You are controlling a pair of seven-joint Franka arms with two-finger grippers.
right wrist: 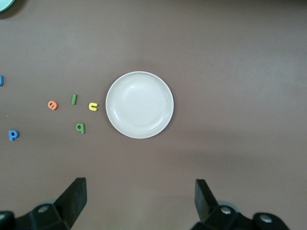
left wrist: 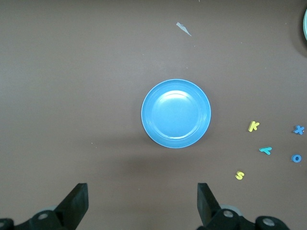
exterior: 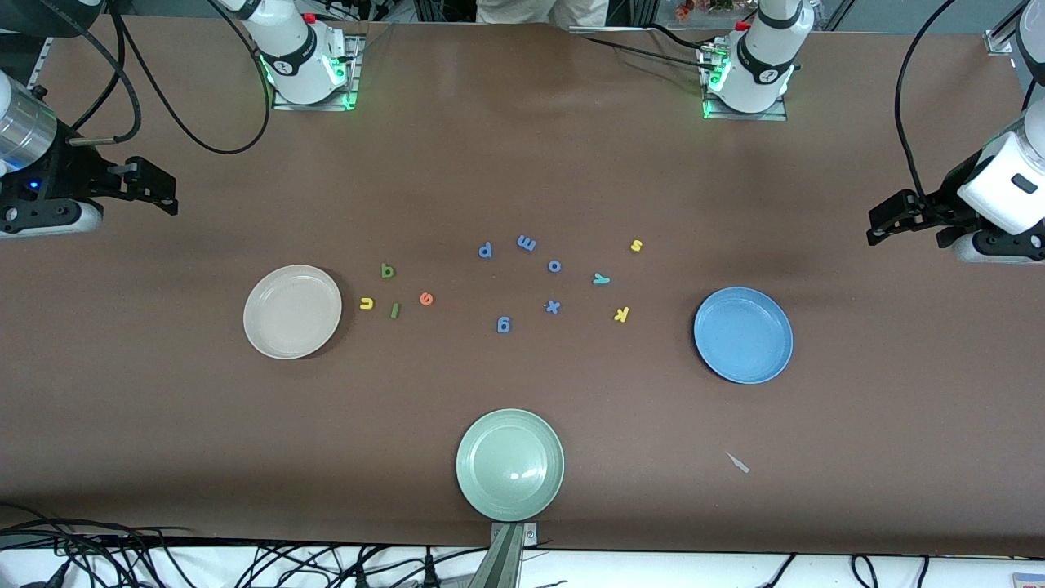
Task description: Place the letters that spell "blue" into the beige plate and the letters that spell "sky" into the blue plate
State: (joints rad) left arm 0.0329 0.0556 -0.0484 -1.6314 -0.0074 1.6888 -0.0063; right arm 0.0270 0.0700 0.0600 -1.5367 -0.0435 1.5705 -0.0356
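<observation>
Left pincer [exterior: 886, 227]: fingers apart, empty, above the table [exterior: 522, 163], near the blue plate [exterior: 743, 335].
Right pincer [exterior: 159, 192]: fingers apart, empty, near the beige plate [exterior: 292, 311].

Pale green plate [left wrist: 305, 24] cut off by the frame edge in both wrist views — just a sliver shows. One blue letter [right wrist: 1, 80] is clipped in the right wrist view. Small pale scrap [exterior: 738, 463] near the blue plate [exterior: 743, 335] — too small to identify.
</observation>
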